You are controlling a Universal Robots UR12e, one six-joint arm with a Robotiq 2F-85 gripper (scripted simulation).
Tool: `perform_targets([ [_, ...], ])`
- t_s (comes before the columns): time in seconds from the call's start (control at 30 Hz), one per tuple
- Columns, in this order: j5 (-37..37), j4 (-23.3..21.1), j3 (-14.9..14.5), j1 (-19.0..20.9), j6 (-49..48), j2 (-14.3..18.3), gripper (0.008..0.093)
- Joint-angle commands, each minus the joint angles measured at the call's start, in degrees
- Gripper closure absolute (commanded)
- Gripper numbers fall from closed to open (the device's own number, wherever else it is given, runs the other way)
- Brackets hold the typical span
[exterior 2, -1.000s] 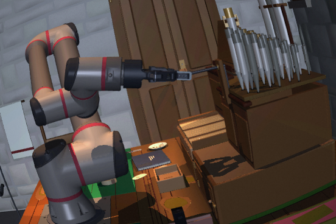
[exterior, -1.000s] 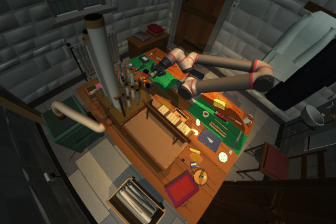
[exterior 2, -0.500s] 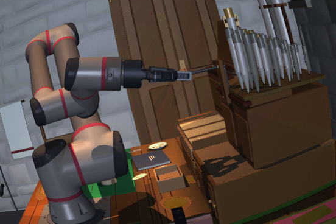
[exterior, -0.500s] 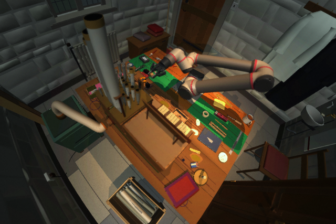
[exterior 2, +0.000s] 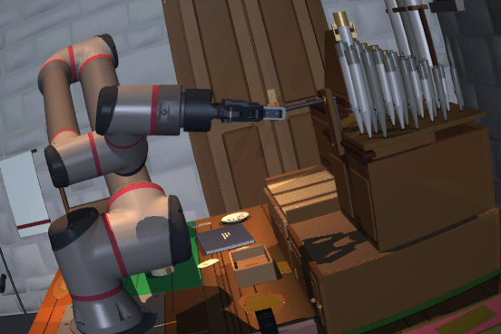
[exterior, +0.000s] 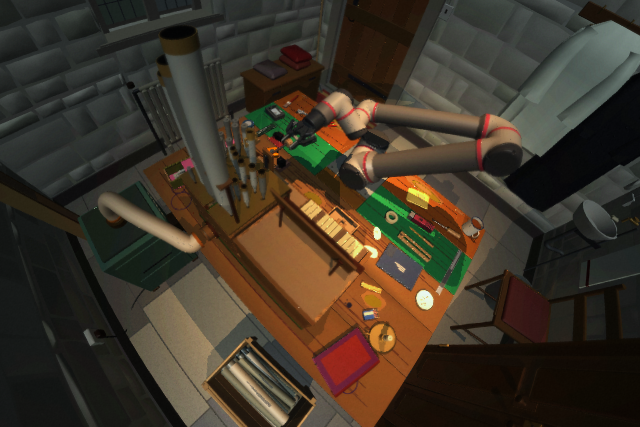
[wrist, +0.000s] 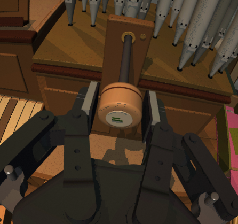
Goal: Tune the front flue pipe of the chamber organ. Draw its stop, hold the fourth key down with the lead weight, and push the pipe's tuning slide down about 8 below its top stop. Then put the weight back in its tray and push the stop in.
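Observation:
The round wooden stop knob (wrist: 119, 105) stands out from the organ's jamb on its dark rod (wrist: 125, 59), drawn well clear of the wooden plate. My gripper (wrist: 119, 105) (exterior 2: 276, 112) sits level around the knob with its fingers open, a sliver of space showing on each side of it. The front flue pipe with its brass slide (exterior 2: 341, 22) rises at the near end of the pipe rank. The keyboard (exterior: 332, 228) lies below the pipes, and the small tray (exterior 2: 252, 265) sits on the table in front of the organ.
Behind the organ a tall wooden door (exterior 2: 254, 49) and stone wall close off the room. The pipe rank (exterior 2: 399, 90) crowds the chest top right of the stop. Tools, a notebook (exterior 2: 225, 238) and mats cover the table around my base.

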Motion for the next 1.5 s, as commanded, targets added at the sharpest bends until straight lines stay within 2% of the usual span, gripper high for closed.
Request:
perform_targets([
  [0.0, 0.1, 0.3, -0.1, -0.1, -0.2, -0.1, 0.057],
  [0.23, 0.7, 5.0, -0.2, -1.2, -2.9, -2.2, 0.057],
  [0.67, 2.6, 22.3, -1.1, -4.9, -13.3, -8.6, 0.057],
  [0.83, 2.9, 26.8, -1.5, -5.8, -16.2, -10.0, 0.057],
  [1.07, 3.1, 28.3, -1.6, -6.1, -17.1, -10.5, 0.0565],
  [1.3, 3.1, 28.4, -1.6, -6.1, -17.2, -10.5, 0.0434],
  [1.47, 3.1, 28.5, -1.6, -6.1, -17.2, -10.5, 0.0434],
])
